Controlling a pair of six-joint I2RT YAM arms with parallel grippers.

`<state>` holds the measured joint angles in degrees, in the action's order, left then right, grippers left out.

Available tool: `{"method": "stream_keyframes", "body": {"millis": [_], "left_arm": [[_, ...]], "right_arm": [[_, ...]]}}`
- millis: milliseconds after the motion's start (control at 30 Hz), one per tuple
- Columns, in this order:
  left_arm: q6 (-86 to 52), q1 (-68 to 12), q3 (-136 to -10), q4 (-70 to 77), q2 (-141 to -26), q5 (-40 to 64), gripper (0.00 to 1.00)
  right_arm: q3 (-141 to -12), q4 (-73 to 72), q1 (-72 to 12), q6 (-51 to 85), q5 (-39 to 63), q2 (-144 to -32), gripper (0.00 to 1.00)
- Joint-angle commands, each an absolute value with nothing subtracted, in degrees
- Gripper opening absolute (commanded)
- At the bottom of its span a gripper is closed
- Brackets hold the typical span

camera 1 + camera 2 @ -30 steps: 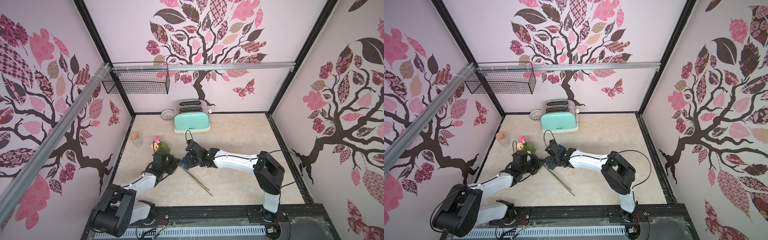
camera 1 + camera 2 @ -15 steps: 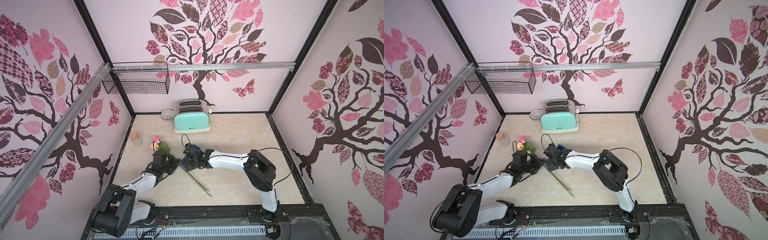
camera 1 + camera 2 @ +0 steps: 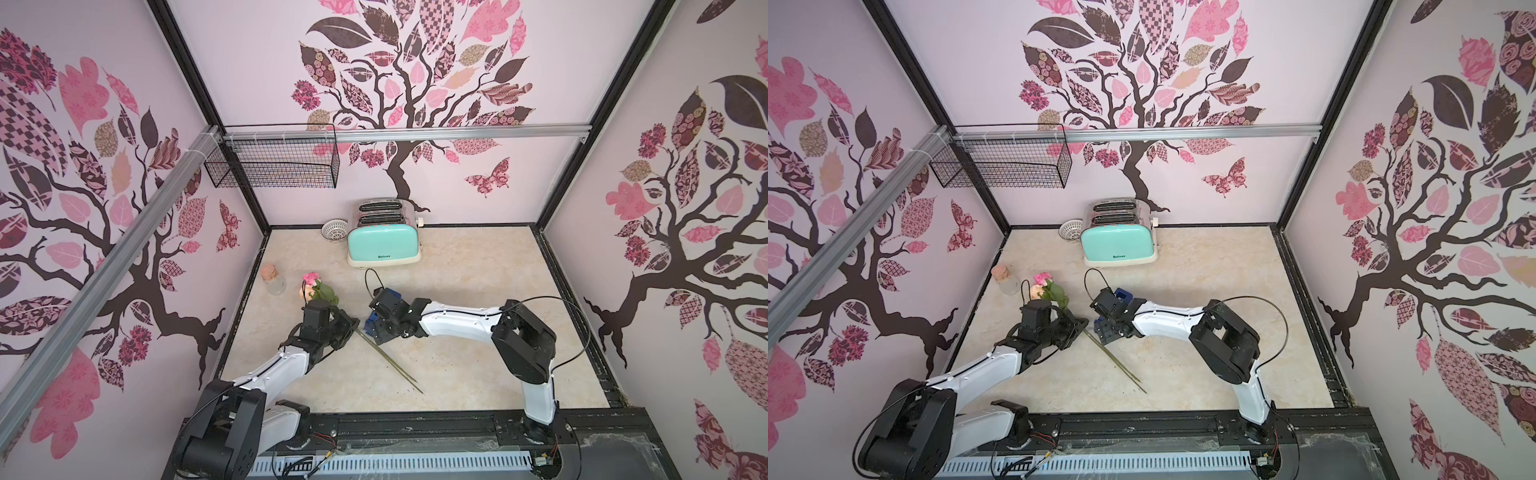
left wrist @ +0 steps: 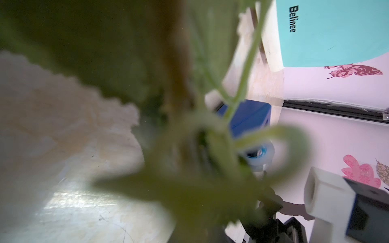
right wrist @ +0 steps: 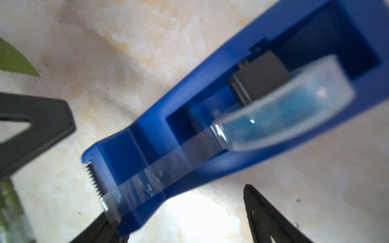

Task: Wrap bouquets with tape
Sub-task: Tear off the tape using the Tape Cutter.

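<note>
Now the left end effector [image 3: 347, 328] is clamped on the bouquet [image 3: 318, 289], whose stems trail across the surface [image 3: 478, 270]. Just beside it, the right end effector [image 3: 376, 332] hangs spread wide over the dispenser [image 5: 147, 147], which holds the tape [image 5: 284, 105].

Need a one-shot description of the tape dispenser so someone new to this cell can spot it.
Start at the mint toaster by the back wall and come forward to where the two arms meet. Beneath the right gripper, fingers open, sits the tape dispenser. It is the only deep-blue thing here, a long block with a clear roll and serrated cutter, beside the bouquet stems.
</note>
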<state>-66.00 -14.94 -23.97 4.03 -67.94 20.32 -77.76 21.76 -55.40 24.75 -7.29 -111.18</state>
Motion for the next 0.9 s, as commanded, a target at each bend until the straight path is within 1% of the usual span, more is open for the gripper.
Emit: {"method": "stream_keyframes", "body": {"millis": [0, 133, 200, 400, 433, 500, 567, 633, 767, 800, 867], "left_arm": [[-62.83, -14.09, -29.63, 0.92, -67.04, 22.24, 0.00], [-59.31, -13.63, -36.51, -2.31, -69.06, 23.73, 0.00], [-56.96, -13.46, -40.77, -5.02, -70.53, 23.97, 0.00], [-51.23, -13.01, -52.17, -10.45, -74.71, 25.02, 0.00], [-50.46, -12.94, -53.58, -11.17, -75.14, 25.06, 0.00], [-48.61, -12.96, -56.33, -11.65, -76.20, 26.23, 0.00], [-46.78, -12.99, -58.60, -11.57, -77.43, 28.05, 0.00], [-44.02, -12.95, -60.86, -11.31, -78.63, 30.58, 0.00], [-40.53, -13.03, -64.34, -13.89, -80.12, 30.84, 0.00], [-40.43, -13.15, -64.76, -13.82, -80.26, 31.00, 0.00], [-40.22, -13.44, -65.33, -13.80, -80.64, 31.05, 0.00]], "right_arm": [[-77.13, 22.24, -51.74, 23.12, -9.58, -102.52, 0.85], [-76.34, 21.33, -48.37, 20.57, -9.54, -97.45, 0.92], [-75.98, 19.63, -46.85, 18.85, -9.22, -95.28, 0.99], [-75.00, 11.36, -45.06, 15.11, -9.12, -89.58, 1.00], [-75.12, 10.26, -44.54, 14.79, -6.91, -89.04, 1.00], [-74.92, 6.74, -42.26, 15.56, 3.41, -87.89, 1.00], [-74.87, 3.59, -40.03, 17.75, 13.06, -87.63, 0.88], [-76.21, 2.55, -38.89, 19.24, 18.31, -88.38, 0.73], [-81.30, 5.32, -38.58, 19.55, 25.63, -92.38, 0.36], [-82.47, 5.71, -38.58, 20.24, 27.46, -93.56, 0.32], [-83.80, 5.57, -38.58, 22.24, 29.78, -95.33, 0.31]]}}
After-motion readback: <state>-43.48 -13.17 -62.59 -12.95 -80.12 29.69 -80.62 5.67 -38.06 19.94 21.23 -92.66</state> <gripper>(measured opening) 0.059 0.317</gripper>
